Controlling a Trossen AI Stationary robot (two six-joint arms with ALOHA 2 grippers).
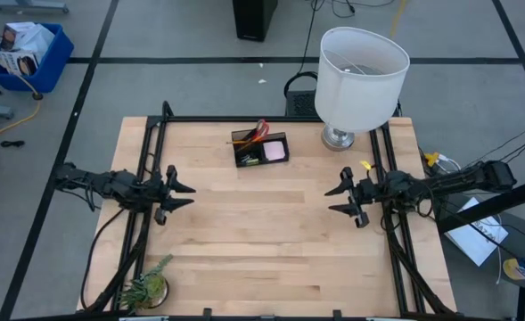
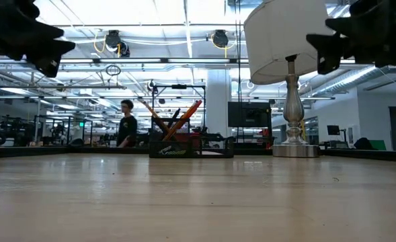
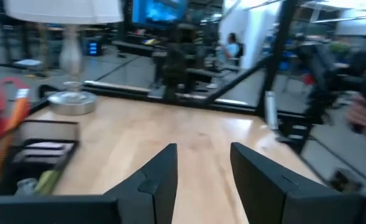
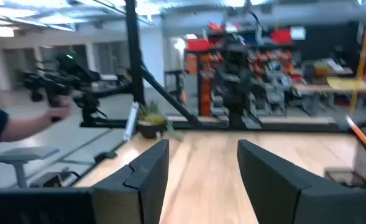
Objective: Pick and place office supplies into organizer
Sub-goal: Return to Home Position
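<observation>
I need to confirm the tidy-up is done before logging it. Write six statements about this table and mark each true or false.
1. The organizer stands near the far edge of the table, on the left arm's side of the lamp. True.
2. The left gripper holds a pen. False: it is open and empty.
3. Scissors and pencils stand in the organizer. True.
4. The plant stands beside the lamp. False: it is at the near corner on the left arm's side.
5. The right gripper is open. True.
6. The pad lies loose on the table. False: it is in the organizer.
</observation>
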